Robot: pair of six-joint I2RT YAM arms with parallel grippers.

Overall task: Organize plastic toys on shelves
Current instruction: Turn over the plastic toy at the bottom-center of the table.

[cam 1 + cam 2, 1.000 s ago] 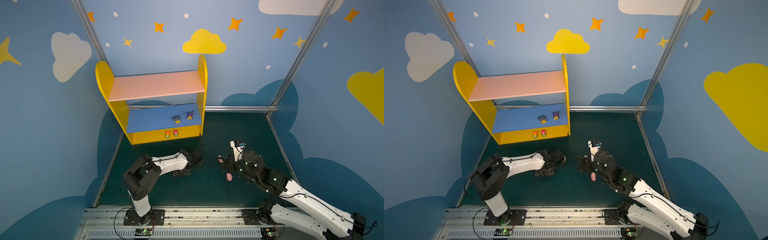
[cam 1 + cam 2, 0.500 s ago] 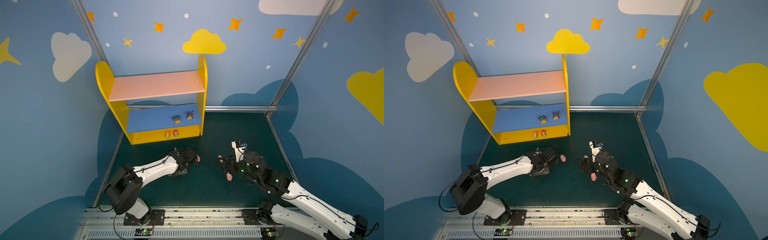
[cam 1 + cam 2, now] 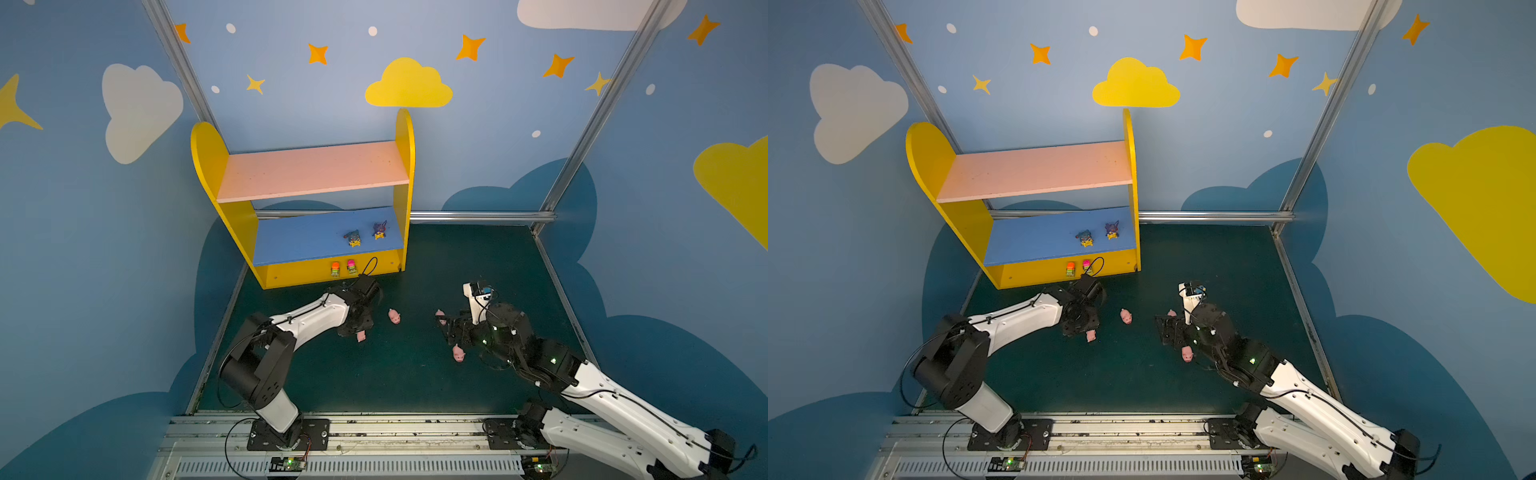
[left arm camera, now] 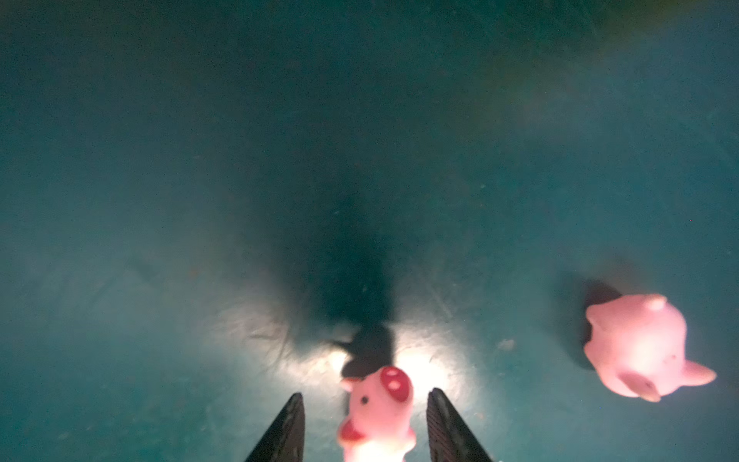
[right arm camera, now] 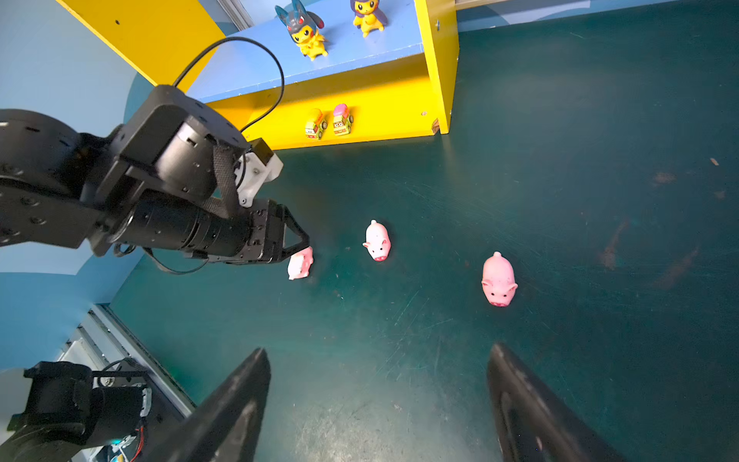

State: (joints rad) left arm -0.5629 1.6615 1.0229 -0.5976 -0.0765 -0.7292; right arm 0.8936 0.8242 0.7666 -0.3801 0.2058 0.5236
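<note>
The shelves [image 3: 405,166] stand at the back, with two yellow figures [image 3: 353,238] [image 3: 379,230] on the blue board and two cars with orange and pink tops on the yellow base. Several pink pigs lie on the green mat. One pig [image 4: 378,408] lies between the fingers of my left gripper [image 4: 366,394], which is open with a gap on each side; it also shows in a top view as the pig [image 3: 360,336]. Another pig [image 3: 394,316] lies just to its right. My right gripper [image 5: 378,350] is wide open over bare mat. Two more pigs [image 3: 440,316] [image 3: 458,354] lie beside it.
The pale pink upper board [image 3: 311,170] carries nothing. Blue walls close in the mat on three sides, and metal rails [image 3: 374,432] run along the front edge. My left arm [image 5: 180,224] reaches across the right wrist view.
My left gripper has drawn back to the left, uncovering a pig on the mat, and its jaws have widened a little. The right arm has hardly moved.
</note>
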